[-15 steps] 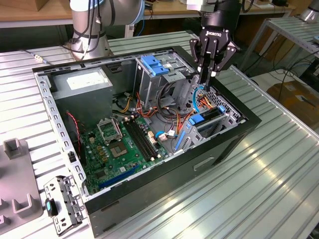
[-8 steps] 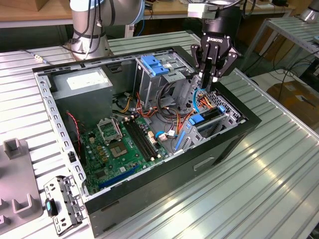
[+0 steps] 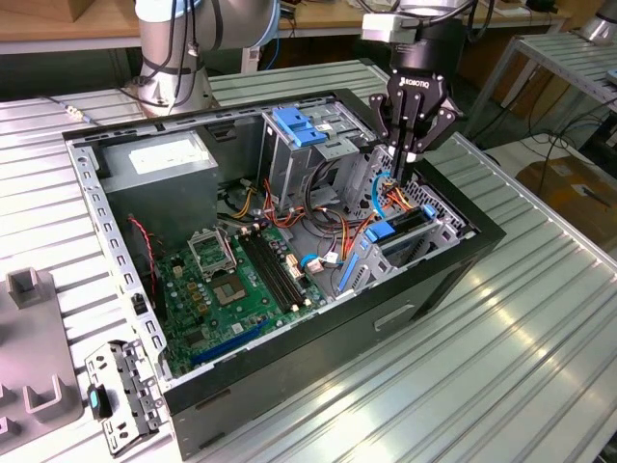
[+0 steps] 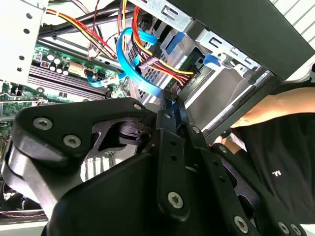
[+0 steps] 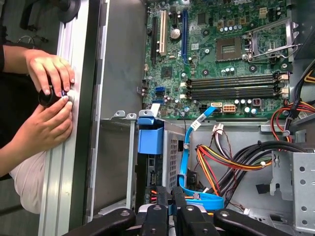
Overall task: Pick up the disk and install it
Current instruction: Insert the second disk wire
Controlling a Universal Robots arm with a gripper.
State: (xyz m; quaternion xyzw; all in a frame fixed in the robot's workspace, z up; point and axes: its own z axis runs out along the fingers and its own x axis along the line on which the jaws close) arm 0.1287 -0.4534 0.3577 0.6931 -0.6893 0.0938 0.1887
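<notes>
The disk [image 3: 403, 234] sits in the case's [image 3: 463, 280] drive bay. The gripper [image 3: 409, 152] hovers above it, fingers closed, holding nothing.

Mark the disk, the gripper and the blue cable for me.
disk [image 3: 397, 231]: exterior view, blue rail on its upper edge.
gripper [image 3: 409, 152]: exterior view, between the fingertips.
blue cable [image 5: 186, 147]: first wrist view, its straight middle run.
</notes>
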